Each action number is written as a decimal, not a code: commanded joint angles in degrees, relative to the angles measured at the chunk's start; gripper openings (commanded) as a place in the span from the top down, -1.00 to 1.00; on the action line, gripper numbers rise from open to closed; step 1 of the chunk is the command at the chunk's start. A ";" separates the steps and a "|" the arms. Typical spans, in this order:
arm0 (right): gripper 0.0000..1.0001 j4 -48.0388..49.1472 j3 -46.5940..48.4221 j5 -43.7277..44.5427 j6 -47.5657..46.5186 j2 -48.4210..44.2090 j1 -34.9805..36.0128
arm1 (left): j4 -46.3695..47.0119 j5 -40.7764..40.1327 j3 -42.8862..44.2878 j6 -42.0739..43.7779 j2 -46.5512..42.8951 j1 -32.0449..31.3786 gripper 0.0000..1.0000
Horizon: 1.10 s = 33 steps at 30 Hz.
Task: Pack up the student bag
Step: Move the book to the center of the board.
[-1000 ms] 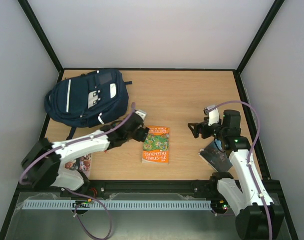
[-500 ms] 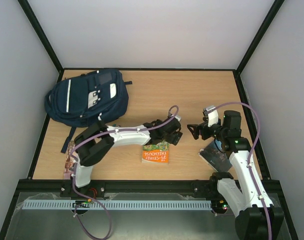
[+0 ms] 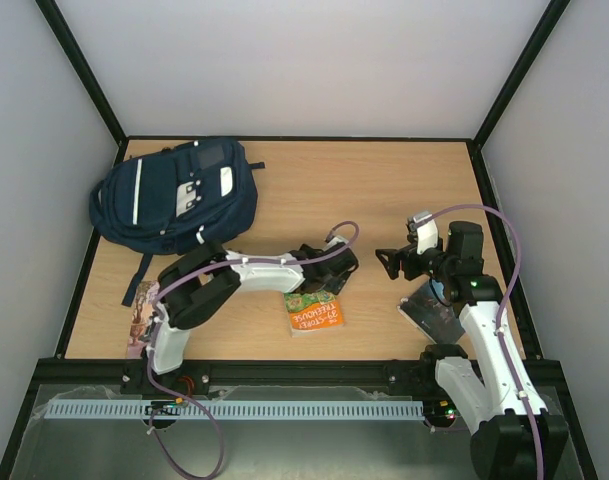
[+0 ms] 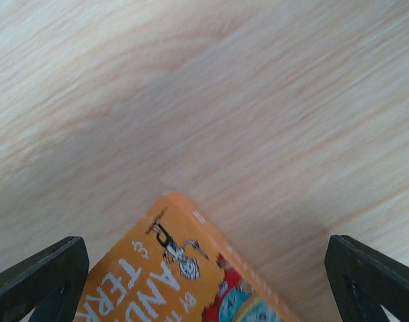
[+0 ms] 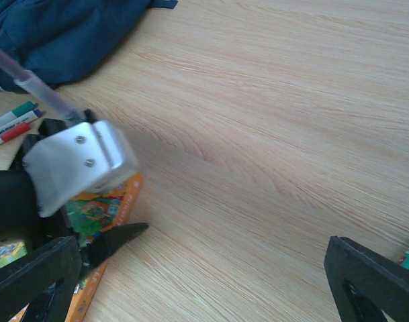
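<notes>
Your left gripper (image 4: 204, 285) hangs wide open over a corner of the orange book (image 3: 316, 313): centre on its edge before you close.

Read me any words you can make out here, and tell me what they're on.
"AND": on the orange book, cover, cut off by the frame edge.
"TER": same cover, also cut off.
Its title seen from above: "THE 39-STOREY TREEHOUSE".
On the student bag: nothing readable.

Light was bright, even and diffuse. The pale wooden tabletop (image 3: 384, 190) carried only faint, soft-edged shadows beneath the arms. The left wrist view looked slightly soft.
</notes>
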 commanded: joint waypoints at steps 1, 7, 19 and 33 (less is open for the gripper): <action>-0.99 -1.00 -0.72 -0.42 -0.89 -0.15 -0.21 | -4.46 -2.38 -8.37 -2.62 -5.95 1.08 -0.99; -0.99 -1.01 -0.60 -0.72 -0.89 -0.04 -0.20 | -5.74 -6.32 -18.68 -4.39 -15.82 2.14 -0.99; -0.99 -1.17 -0.42 -0.69 -0.78 0.01 -0.20 | 1.12 16.39 -23.08 -3.62 -28.97 -5.25 -0.91; -0.99 -1.08 -0.40 -1.03 -0.63 0.05 -0.20 | -9.11 19.33 -28.80 -10.01 -28.19 -1.68 -0.67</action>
